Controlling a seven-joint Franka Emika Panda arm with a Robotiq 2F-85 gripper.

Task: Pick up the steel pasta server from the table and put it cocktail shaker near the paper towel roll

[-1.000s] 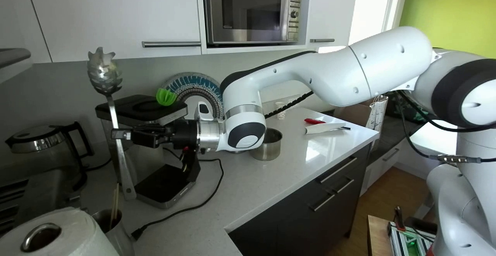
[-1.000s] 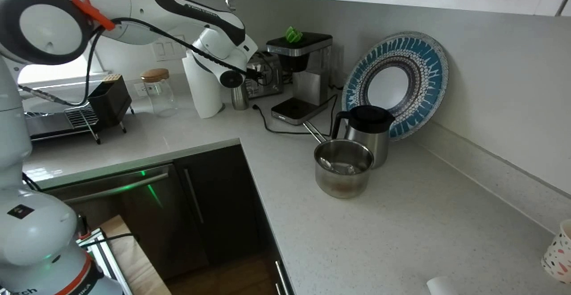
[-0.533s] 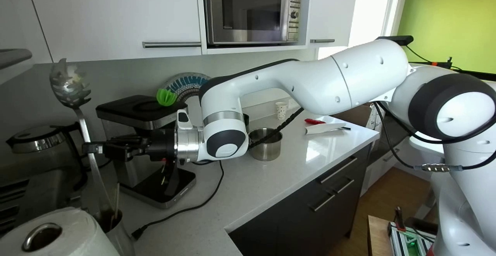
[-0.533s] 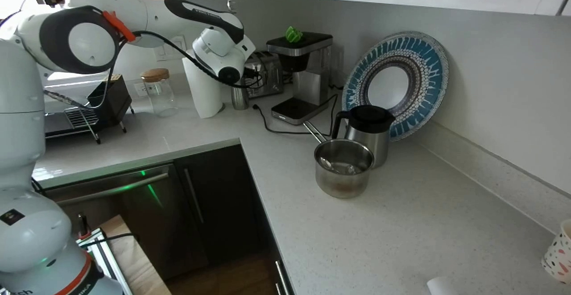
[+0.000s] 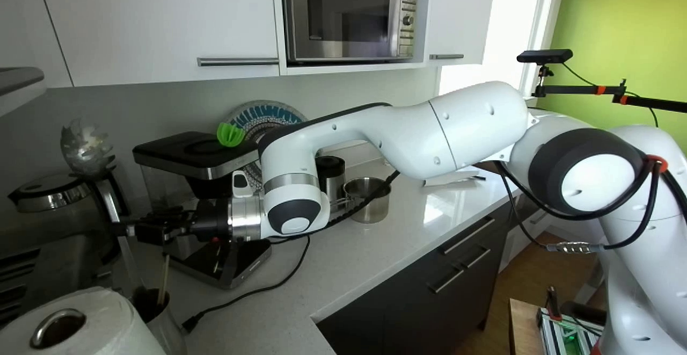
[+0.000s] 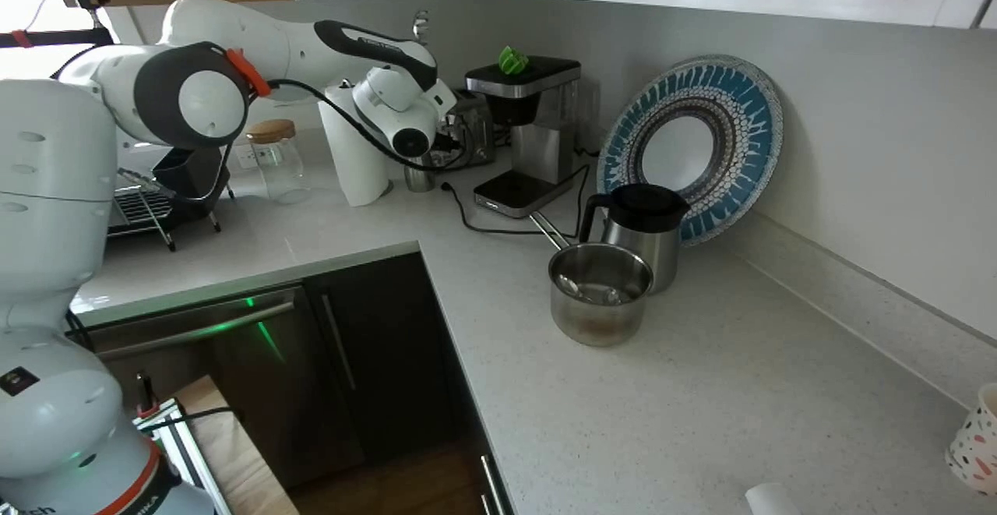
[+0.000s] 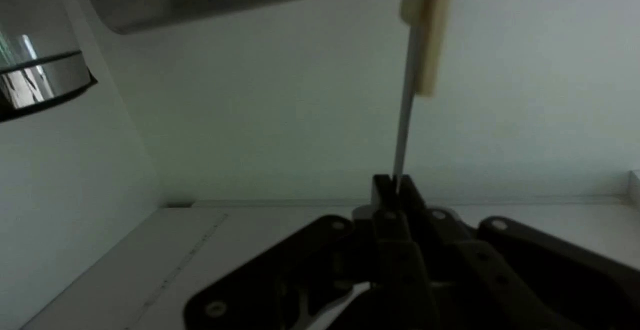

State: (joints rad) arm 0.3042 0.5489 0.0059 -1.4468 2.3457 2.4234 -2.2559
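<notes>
My gripper (image 5: 122,229) is shut on the handle of the steel pasta server (image 5: 88,151). The server stands nearly upright, pronged head up. Its lower handle tip appears to reach into the mouth of the steel cocktail shaker (image 5: 167,329); the tip itself is hidden. In the wrist view the thin handle (image 7: 406,105) sits between my closed fingertips (image 7: 392,182), beside wooden sticks (image 7: 436,35). The paper towel roll (image 5: 107,320) stands next to the shaker. In an exterior view the roll (image 6: 354,153) and shaker (image 6: 419,180) show, with the server's head (image 6: 420,26) above the arm.
A coffee maker (image 5: 198,156) with a cable stands right beside the gripper. A glass carafe (image 5: 51,194) and a toaster (image 5: 43,274) are behind the server. A pot (image 6: 600,297), a thermos (image 6: 646,227) and a blue-white plate (image 6: 693,149) stand farther along the table (image 6: 498,320).
My gripper has moved left, then down, carrying the server. The handle tip has gone from beside the coffee maker to the shaker's mouth and lower. The arm has sunk.
</notes>
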